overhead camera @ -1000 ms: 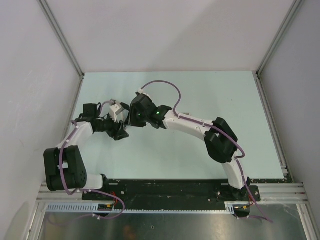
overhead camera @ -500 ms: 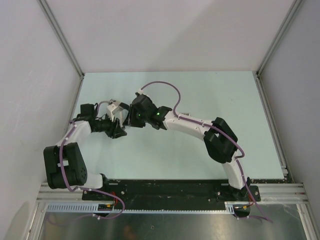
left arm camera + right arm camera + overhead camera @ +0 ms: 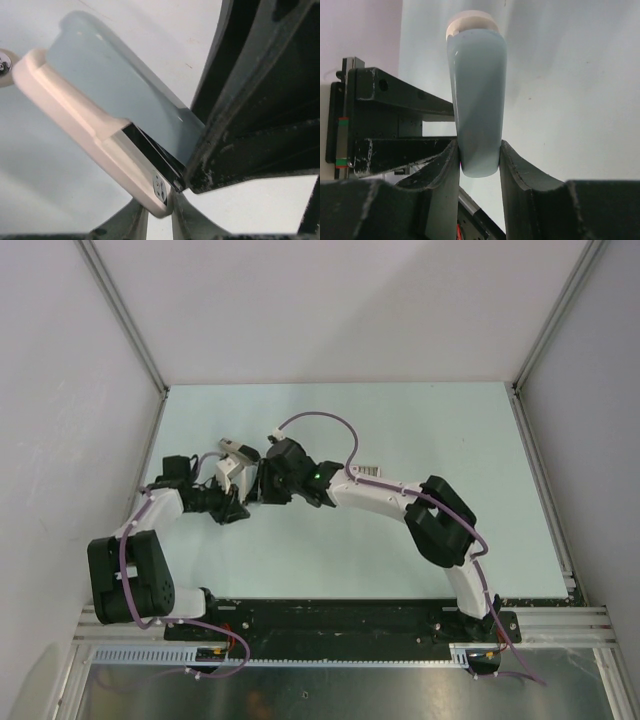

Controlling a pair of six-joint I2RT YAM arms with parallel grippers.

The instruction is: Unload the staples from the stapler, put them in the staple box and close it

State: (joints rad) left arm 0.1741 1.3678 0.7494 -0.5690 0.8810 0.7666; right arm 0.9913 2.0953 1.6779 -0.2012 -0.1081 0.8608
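Note:
The stapler has a pale blue top shell and a cream base, with a slim black bar ending in a silvery tip between them. It is held above the table between both grippers. My left gripper is shut on the cream base's near end. My right gripper is shut on the pale blue shell. In the top view the stapler shows as a pale block between the left gripper and the right gripper. No staples are in view.
A flat packet with a barcode lies on the table just behind the right forearm. Grey walls with metal rails close in the table on the left, back and right. A small round cream piece shows at the left wrist view's edge.
Both grippers and the stapler shifted slightly toward the front. The left arm barely moved. The right forearm dropped lower, uncovering the barcode packet behind it.

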